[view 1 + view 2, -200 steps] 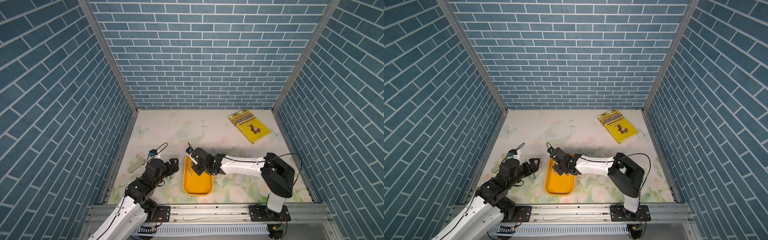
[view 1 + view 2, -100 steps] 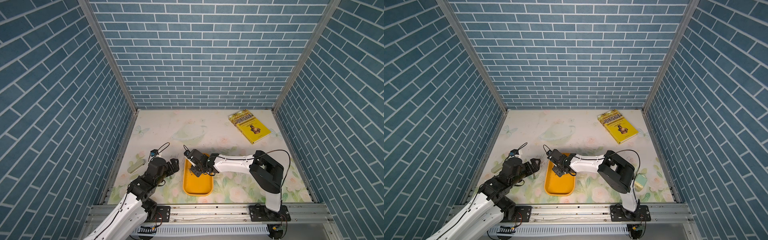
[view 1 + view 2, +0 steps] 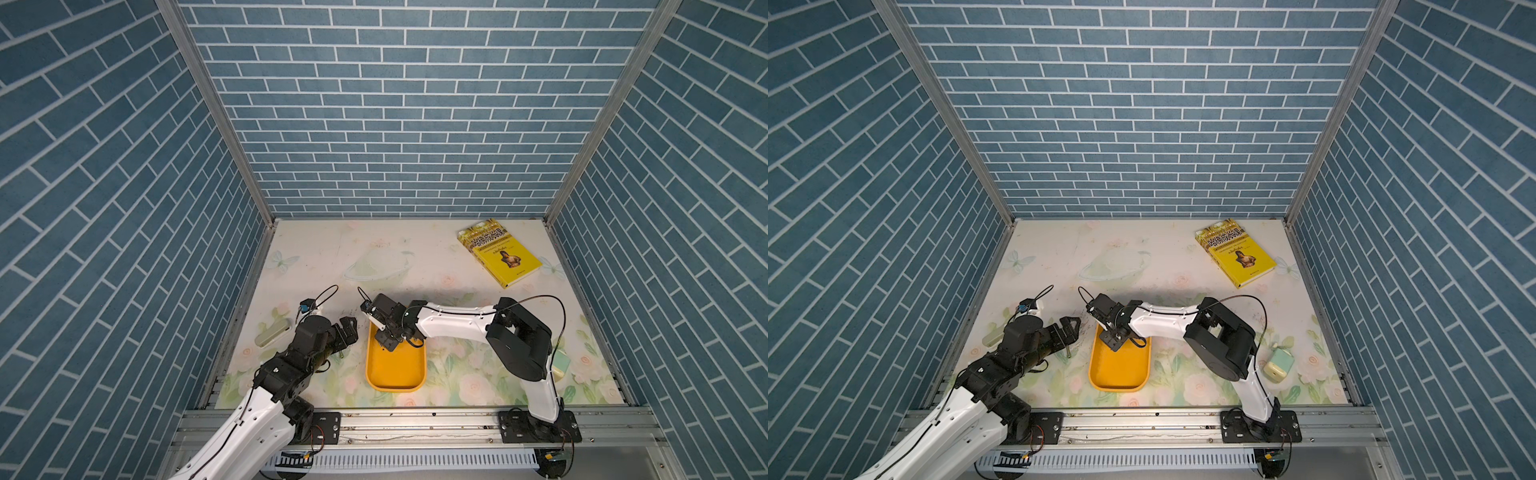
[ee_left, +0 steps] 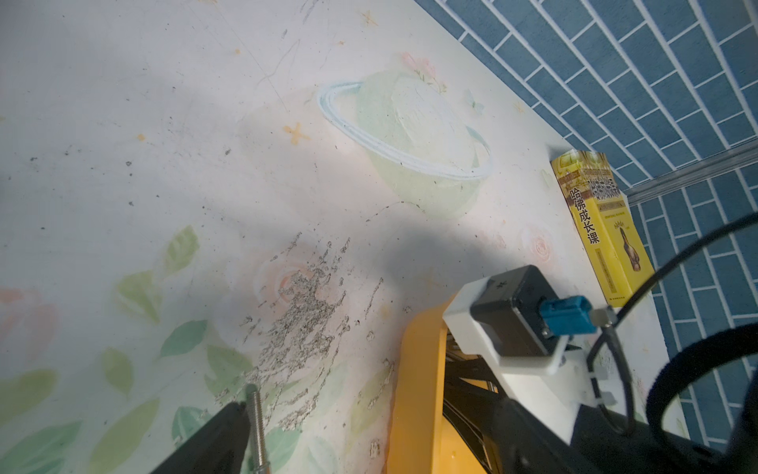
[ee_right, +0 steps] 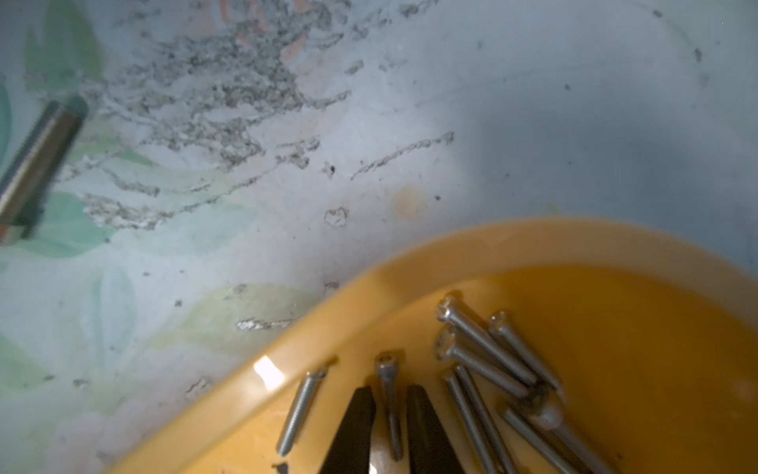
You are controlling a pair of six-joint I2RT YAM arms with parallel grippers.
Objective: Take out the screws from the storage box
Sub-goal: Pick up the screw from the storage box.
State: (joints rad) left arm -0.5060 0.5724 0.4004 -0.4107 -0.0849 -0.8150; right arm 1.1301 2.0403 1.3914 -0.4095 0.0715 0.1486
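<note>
Betw. R jaws: screw (image 5: pixel 391 410), in box (image 5: pixel 492 242)

slim silvery metal screws (image 5: pixel 488 342) gathered in the shallow orange-yellow plastic tray's (image 3: pixel 395 368) far end, one screw (image 4: pixel 256 427) laid left of it, yellow book (image 3: pixel 498 257) set behind, right

Orange-yellow storage box (image 3: pixel 395 370), silvery screws (image 5: pixel 488 344) heaped in 1 corner

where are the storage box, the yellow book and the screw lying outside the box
storage box (image 3: pixel 397 370): in a top view, its bare floor
yellow book (image 3: pixel 500 254): in a top view, middle of cover
screw outside the box (image 4: pixel 256 427): left wrist view, mid shaft
</note>
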